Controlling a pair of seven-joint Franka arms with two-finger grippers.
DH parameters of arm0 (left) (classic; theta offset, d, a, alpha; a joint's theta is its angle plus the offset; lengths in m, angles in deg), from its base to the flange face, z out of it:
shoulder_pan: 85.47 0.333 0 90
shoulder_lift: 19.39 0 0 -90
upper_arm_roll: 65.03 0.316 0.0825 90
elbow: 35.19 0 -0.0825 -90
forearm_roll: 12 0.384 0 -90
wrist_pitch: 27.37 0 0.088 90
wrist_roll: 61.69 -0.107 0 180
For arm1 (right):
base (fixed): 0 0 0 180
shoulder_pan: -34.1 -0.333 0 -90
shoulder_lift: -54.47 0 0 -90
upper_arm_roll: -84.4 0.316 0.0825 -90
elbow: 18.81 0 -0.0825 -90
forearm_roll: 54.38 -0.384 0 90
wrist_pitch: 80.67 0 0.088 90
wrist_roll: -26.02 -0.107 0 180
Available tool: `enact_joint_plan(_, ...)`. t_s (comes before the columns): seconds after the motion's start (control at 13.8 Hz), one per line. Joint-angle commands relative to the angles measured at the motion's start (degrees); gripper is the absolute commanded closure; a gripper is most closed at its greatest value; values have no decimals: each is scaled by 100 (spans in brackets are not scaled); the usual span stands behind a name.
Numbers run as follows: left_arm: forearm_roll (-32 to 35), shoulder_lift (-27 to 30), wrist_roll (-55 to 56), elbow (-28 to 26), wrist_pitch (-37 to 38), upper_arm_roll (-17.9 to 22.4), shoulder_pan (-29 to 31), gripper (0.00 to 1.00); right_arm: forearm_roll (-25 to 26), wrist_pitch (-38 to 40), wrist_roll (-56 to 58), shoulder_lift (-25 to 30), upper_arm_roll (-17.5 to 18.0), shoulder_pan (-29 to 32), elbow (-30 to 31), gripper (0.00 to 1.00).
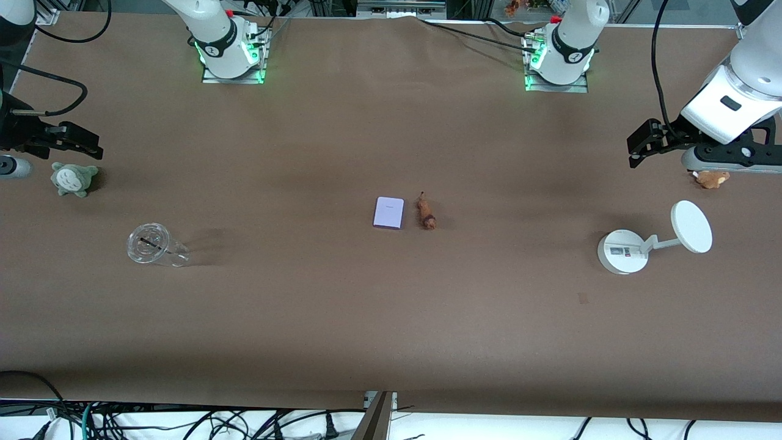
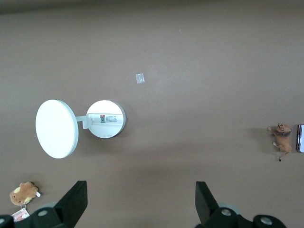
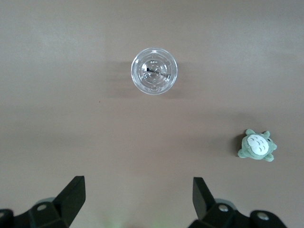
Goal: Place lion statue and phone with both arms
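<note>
Front view: the phone (image 1: 388, 212) lies flat at the middle of the brown worktop (image 1: 391, 318), with the lion statue (image 1: 426, 211) just beside it, toward my left arm's end, the two apart. My left pincer (image 1: 635, 146) hangs released over that end, near a brown plush (image 1: 711, 178) and a white stand (image 1: 647, 241). My right pincer (image 1: 91, 143) hangs released over the other end, above a grey-green plush (image 1: 73, 178); a clear cup (image 1: 153, 245) lies nearer the camera.

Left wrist view: my fingers (image 2: 73, 202) stand wide apart, grasping nothing. The stand (image 2: 105, 118), the brown plush (image 2: 23, 193), the statue (image 2: 281, 137) and the phone's edge (image 2: 300, 138) all show.

Right wrist view: fingers (image 3: 71, 194) spread and empty; cup (image 3: 154, 71) and grey-green plush (image 3: 257, 146) rest on the worktop.
</note>
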Motion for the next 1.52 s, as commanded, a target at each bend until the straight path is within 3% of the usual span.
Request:
enact_joint_plan(0.0, -145, -80, -125, 198, 137, 2, 18, 0, 26, 105, 52, -45, 62, 86, -149, 0)
enact_joint_plan(0.94, -145, -80, -107, 198, 137, 2, 19, 0, 17, 79, 60, -53, 62, 94, -149, 0)
enact_joint_plan(1.3, -145, -159, -81, 119, 479, 2, 80, 0, 9, 79, 43, -229, 71, 94, -263, 0)
enact_joint_plan(1.45, -145, -465, -142, 162, 802, 2, 19, 0, -18, 70, 25, -282, 71, 77, -264, 0)
